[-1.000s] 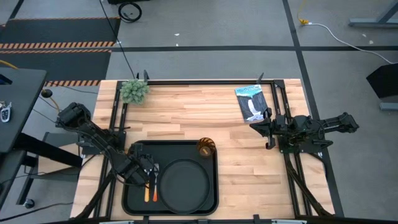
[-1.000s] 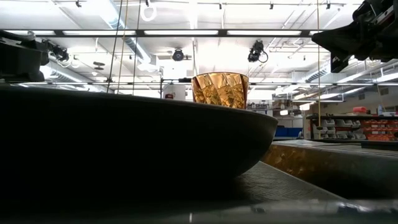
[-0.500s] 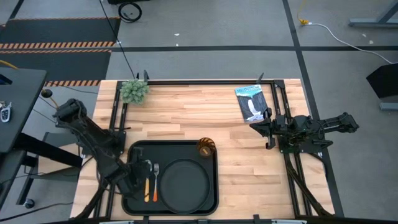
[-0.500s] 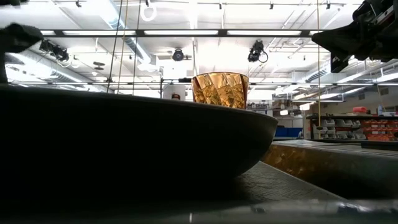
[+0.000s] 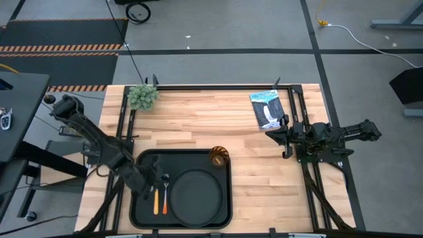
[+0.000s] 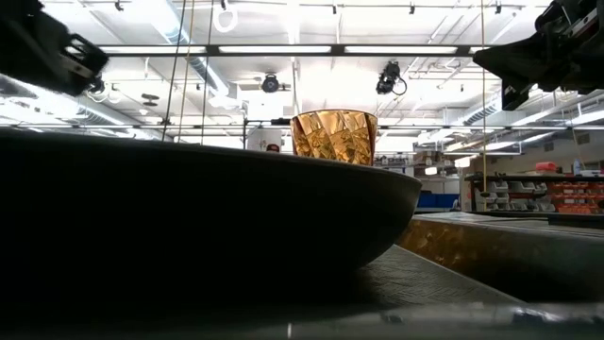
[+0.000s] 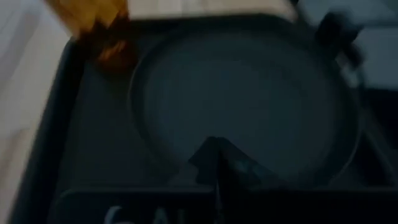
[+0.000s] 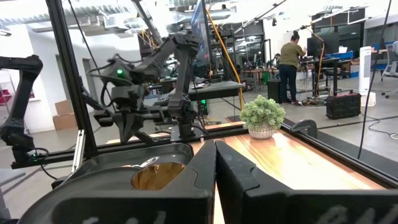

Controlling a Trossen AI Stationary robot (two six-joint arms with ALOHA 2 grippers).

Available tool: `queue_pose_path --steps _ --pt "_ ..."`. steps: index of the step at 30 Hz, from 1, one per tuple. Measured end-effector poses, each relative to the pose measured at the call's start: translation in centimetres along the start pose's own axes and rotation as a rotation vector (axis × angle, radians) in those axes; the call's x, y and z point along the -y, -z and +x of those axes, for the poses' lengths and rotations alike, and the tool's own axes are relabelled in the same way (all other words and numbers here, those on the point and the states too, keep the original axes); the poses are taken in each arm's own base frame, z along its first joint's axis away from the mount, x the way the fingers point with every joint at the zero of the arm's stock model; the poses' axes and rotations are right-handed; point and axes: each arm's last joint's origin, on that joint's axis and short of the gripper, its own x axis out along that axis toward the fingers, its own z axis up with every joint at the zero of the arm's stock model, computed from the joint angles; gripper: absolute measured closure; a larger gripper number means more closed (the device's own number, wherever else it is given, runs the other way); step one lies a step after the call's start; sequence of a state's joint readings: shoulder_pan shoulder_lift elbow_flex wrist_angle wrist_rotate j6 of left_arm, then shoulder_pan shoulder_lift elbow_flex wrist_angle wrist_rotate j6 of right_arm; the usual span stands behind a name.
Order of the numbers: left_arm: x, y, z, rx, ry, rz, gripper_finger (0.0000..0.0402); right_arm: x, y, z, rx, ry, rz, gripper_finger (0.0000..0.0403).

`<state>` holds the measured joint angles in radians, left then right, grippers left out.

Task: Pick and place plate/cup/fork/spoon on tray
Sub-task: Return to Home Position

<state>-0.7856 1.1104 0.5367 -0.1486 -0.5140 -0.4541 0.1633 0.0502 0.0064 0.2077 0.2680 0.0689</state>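
Observation:
The black rectangular tray lies at the table's near middle. On it lie the round black plate, the amber cup upright at the tray's far right corner, and two orange-handled pieces side by side left of the plate: the spoon and the fork. My left gripper hovers over the tray's left part, above the cutlery's far ends, shut and empty. In its wrist view the plate and the cup show ahead. My right gripper waits shut at the table's right side.
A small green plant stands at the far left corner, and a dark printed packet lies at the far right. Black frame rails run along the table's far, left and right edges. Bare wood lies between the tray and my right arm.
My left gripper has dipped toward the table's near edge over the tray's left part, then come back toward the far edge and risen. The fork, the spoon, the plate and the cup lie where they were.

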Motion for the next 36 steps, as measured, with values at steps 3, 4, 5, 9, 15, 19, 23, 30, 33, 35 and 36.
queue_pose_path --steps 3,4,5,9,15,19,23,30,33,35,36 --pt "-1.0 0.3 0.6 0.100 0.055 -0.033 0.0396 0.0 0.0 0.0 0.000 0.000 0.000 0.0386" --pt "-1.4 0.4 0.7 0.126 0.060 -0.041 0.0397 0.0 0.0 0.0 0.000 0.000 0.000 0.0386" --pt "-1.8 0.4 0.8 0.147 0.060 -0.042 0.0397 0.0 0.0 0.0 0.000 0.000 0.000 0.0386" --pt "-3.9 0.7 1.0 0.176 0.018 -0.065 0.0396 0.0 0.0 0.0 0.000 0.000 0.000 0.0386" --pt "-5.9 0.7 0.3 0.298 -0.018 -0.066 0.0398 0.0 0.0 0.0 0.000 0.000 0.000 0.0386" --pt "-6.9 1.2 -0.5 0.396 -0.031 -0.052 0.0398 0.0 0.0 0.0 0.000 0.000 0.000 0.0386" --pt "-7.7 1.3 -1.8 0.455 -0.052 -0.045 0.0398 0.0 0.0 0.0 0.000 0.000 0.000 0.0386" --pt "-8.6 1.4 -4.4 0.524 0.001 -0.026 0.0398 0.0 0.0 0.0 0.000 0.000 0.000 0.0386" --pt "-9.1 1.6 -5.3 0.543 -0.023 -0.008 0.0399 0.0 0.0 0.0 0.000 0.000 0.000 0.0386" --pt "-9.5 1.5 -6.0 0.585 -0.044 -0.007 0.0399 0.0 0.0 0.0 0.000 0.000 0.000 0.0386" --pt "-9.7 1.5 -6.4 0.603 -0.049 -0.005 0.0399 0.0 0.0 0.0 0.000 0.000 0.000 0.0386"
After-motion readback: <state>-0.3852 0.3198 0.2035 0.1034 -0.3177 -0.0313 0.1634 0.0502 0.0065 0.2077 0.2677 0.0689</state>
